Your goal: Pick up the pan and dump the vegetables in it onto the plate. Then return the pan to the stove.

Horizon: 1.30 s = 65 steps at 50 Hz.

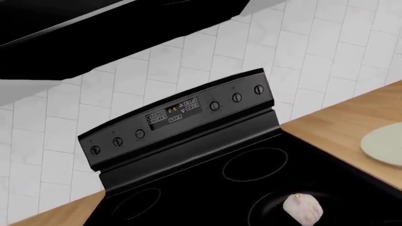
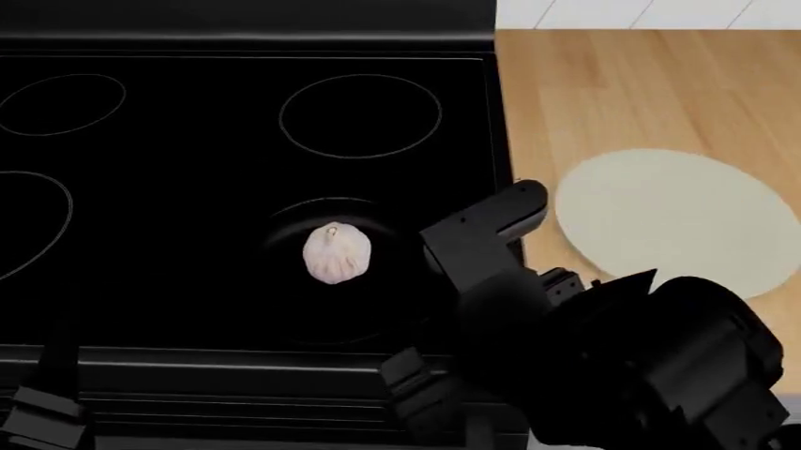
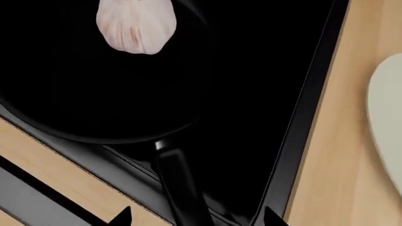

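garlic bulb sits in the pan on the stove; right jaws released astride its handle; left jaws unseen.

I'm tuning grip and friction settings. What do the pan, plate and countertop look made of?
Pan: matte black, probably coated metal; only a faint rim highlight shows. Plate: cream, flat and unglossy, maybe ceramic, though the render leaves it open. Countertop: light wood, with visible grain and plank lines.
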{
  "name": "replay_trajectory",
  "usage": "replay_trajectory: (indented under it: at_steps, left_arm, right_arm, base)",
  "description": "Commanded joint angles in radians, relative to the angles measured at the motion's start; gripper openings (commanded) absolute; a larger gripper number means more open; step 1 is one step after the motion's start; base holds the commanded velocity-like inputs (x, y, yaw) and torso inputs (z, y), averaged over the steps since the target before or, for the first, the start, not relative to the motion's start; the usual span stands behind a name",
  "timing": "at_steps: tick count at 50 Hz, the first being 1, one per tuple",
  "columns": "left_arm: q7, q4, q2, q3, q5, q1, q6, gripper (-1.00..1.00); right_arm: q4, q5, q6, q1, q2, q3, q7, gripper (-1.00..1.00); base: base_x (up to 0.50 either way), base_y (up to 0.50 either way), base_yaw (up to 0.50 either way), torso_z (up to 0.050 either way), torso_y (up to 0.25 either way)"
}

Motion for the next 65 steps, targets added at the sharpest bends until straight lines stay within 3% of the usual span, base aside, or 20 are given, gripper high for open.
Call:
replay_trajectory:
  at_steps: [1,15,16,39,48,65]
  left_arm:
    - [-0.020,0.013,0.014,-0.001,-0.017,-0.025,-0.023,1.00]
    - [-0.042,0.044,-0.001,0.014,-0.014,-0.038,-0.006,1.00]
    - [-0.041,0.043,-0.003,0.018,-0.009,-0.038,-0.002,1.00]
    - [-0.041,0.038,-0.021,0.059,0.017,-0.037,0.025,1.00]
    - [-0.034,0.024,-0.018,0.080,0.052,-0.014,0.039,1.00]
    - [-0.039,0.028,-0.030,0.095,0.071,0.002,0.052,1.00]
  right_arm:
    - [0.101,-0.068,-0.060,-0.036,-0.008,-0.064,-0.083,1.00]
    - [0.180,-0.094,-0.085,-0.064,-0.040,-0.099,-0.112,1.00]
    - [0.188,-0.106,-0.098,-0.059,-0.040,-0.115,-0.143,-1.00]
    - [-0.207,0.151,-0.032,-0.033,0.130,0.175,0.168,-1.00]
    - [-0.209,0.164,-0.025,0.003,0.134,0.195,0.194,-1.00]
    - [-0.046,0.097,-0.262,-0.084,0.162,0.285,0.059,-1.00]
  base:
    - [0.00,0.00,0.00,0.000,0.000]
    - [0.00,0.00,0.00,0.000,0.000]
    - [0.01,0.00,0.01,0.000,0.000]
    - [0.00,0.00,0.00,0.000,0.000]
    - [0.00,0.00,0.00,0.000,0.000]
    - [0.00,0.00,0.00,0.000,0.002]
